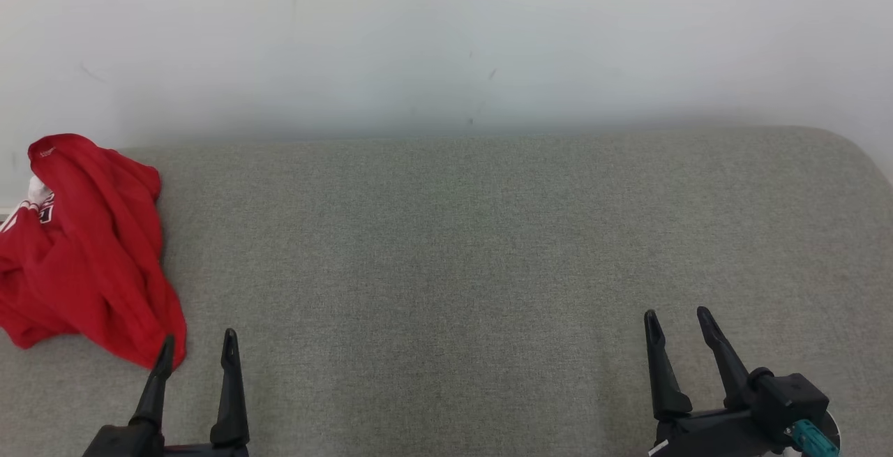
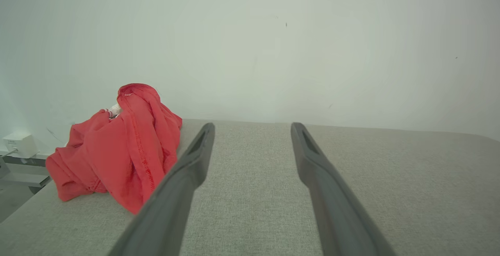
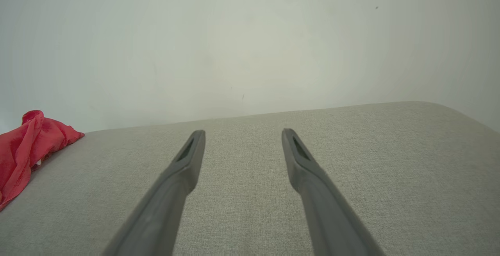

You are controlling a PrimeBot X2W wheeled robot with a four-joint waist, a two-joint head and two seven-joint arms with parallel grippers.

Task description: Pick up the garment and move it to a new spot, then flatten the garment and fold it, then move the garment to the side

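Note:
The garment (image 1: 84,255) is a crumpled red heap with a bit of white showing, lying at the far left of the grey fabric surface (image 1: 488,248). My left gripper (image 1: 199,342) stands open at the lower left, its left fingertip just in front of the garment's near corner, nothing between the fingers. In the left wrist view the garment (image 2: 117,150) is heaped left of the open fingers (image 2: 183,178). My right gripper (image 1: 678,319) is open at the lower right, far from the cloth. The right wrist view has the garment (image 3: 23,146) at its left edge.
A pale wall (image 1: 446,38) rises behind the grey surface, whose far right corner (image 1: 858,150) is rounded. Beyond the left edge, a small white box (image 2: 19,144) rests on a grey ledge.

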